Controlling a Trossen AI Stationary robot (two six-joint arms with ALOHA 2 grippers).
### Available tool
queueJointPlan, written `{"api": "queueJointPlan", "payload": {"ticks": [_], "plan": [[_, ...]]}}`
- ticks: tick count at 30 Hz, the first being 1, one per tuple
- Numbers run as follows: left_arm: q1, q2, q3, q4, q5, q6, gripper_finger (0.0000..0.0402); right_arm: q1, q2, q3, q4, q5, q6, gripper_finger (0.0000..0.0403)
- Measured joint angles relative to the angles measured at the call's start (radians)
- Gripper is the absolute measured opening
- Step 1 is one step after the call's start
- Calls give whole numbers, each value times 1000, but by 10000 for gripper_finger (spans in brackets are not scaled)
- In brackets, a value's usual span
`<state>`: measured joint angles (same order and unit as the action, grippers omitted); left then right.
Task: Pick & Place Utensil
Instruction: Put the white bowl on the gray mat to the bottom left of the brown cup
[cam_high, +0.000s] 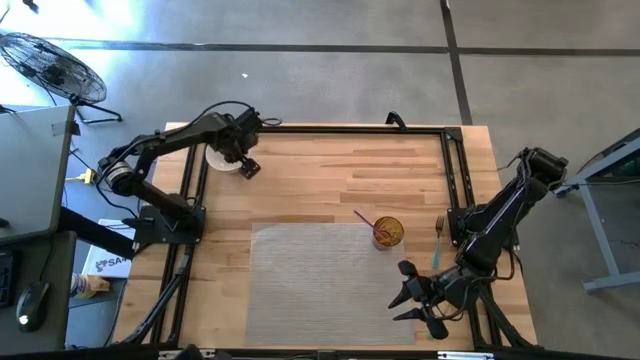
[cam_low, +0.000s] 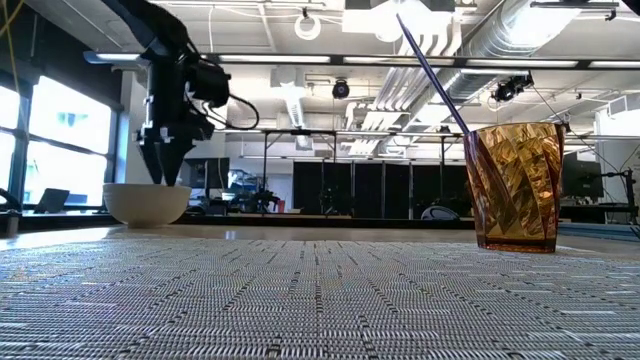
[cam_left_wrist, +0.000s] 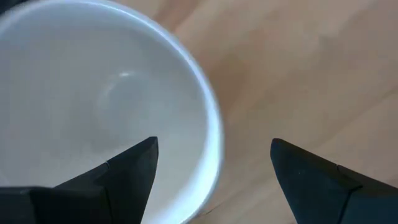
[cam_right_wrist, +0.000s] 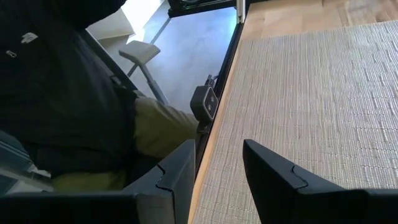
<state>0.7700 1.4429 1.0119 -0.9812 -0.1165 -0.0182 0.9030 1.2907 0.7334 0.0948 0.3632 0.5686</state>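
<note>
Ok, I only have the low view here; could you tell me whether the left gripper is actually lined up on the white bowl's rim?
Observer: Yes. The left wrist view shows the left gripper open and straddling the rim, with one finger over the inside of the white bowl and the other outside it.
Operator: Thank you. Is any utensil lying on the table near the amber cup?
Observer: A teal-handled fork lies on the bare wood just right of the amber cup, off the woven mat.
Operator: And where is the right arm, please?
Observer: The right gripper waits over the mat's right-hand corner at the bottom of the high view, open and empty.
</note>
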Motion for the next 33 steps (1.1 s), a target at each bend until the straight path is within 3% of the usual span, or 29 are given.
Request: {"api": "queueJointPlan", "payload": {"ticks": [6, 19, 33], "plan": [[2, 0, -22, 4, 74, 50, 305, 0, 0, 0, 0, 0, 0, 129], [2, 0, -31, 42, 37, 48, 301, 0, 0, 0, 0, 0, 0, 129], [2, -1, -98, 54, 28, 67, 182, 0, 0, 0, 0, 0, 0, 129]]}}
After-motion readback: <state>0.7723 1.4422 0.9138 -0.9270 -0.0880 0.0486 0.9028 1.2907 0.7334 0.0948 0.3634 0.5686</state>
